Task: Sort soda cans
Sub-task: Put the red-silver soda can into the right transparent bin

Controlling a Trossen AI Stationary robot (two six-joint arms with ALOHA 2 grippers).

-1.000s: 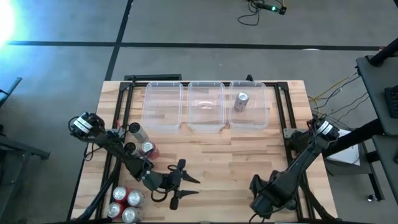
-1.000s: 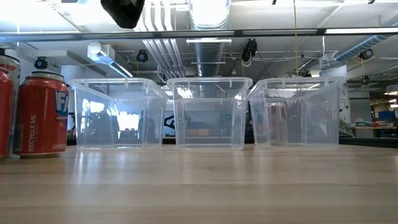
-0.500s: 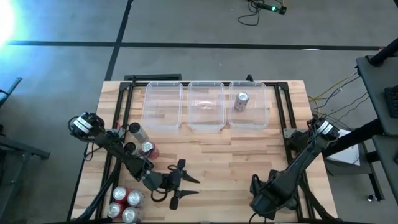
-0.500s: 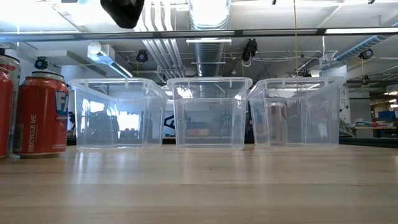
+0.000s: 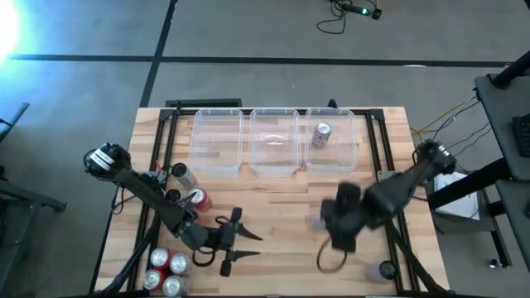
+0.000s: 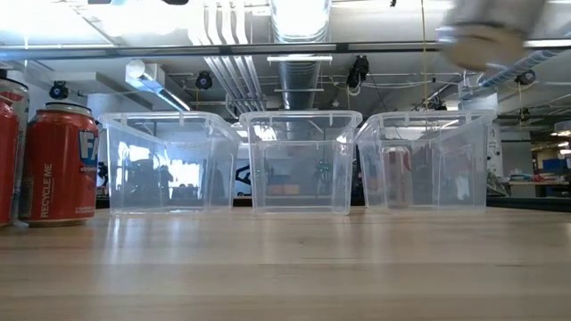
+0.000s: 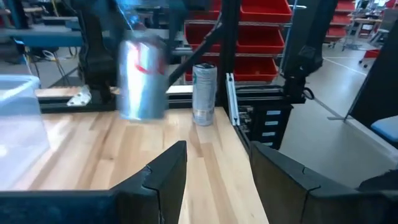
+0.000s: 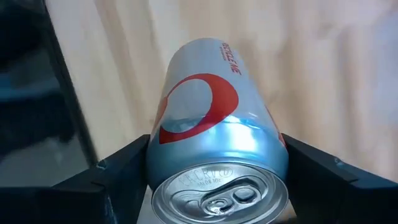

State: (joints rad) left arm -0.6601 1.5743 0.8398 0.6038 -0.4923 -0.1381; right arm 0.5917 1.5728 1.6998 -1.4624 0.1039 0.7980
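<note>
Wooden table [image 5: 281, 207], three clear bins along its far edge; sorting at an early stage, by the look of it.

Near left corner: four cans, red and silver, standing in a cluster, unsorted. One of them shows at the left edge of the low view [image 6: 58, 162].

Near left, a little farther in: left gripper [image 5: 236, 243], fingers parted and holding nothing, hovering over bare wood just right of the cluster.

Left side, mid-depth: one more red can [image 5: 197, 199] and one silver can [image 5: 182, 175], both beside the left arm, unsorted.

Near right corner: one can top [image 5: 387, 269] just visible by the table frame; colour cannot be told.

Right of centre, mid-depth: right gripper [image 5: 341, 222], blurred in motion above the table, clamped on a silver can with a red mark [image 8: 217, 134]. The wrist view shows the can wedged between both fingers, top toward the camera.

Far edge: left bin [image 5: 217, 141] with no can showing; middle bin [image 5: 274, 142] likewise; right bin [image 5: 333, 141] holding one silver can [image 5: 320, 133], upright.

Judged tally: one can placed, one in transit, at least seven left on the table. The carried silver can most likely belongs with its match in the right bin.
</note>
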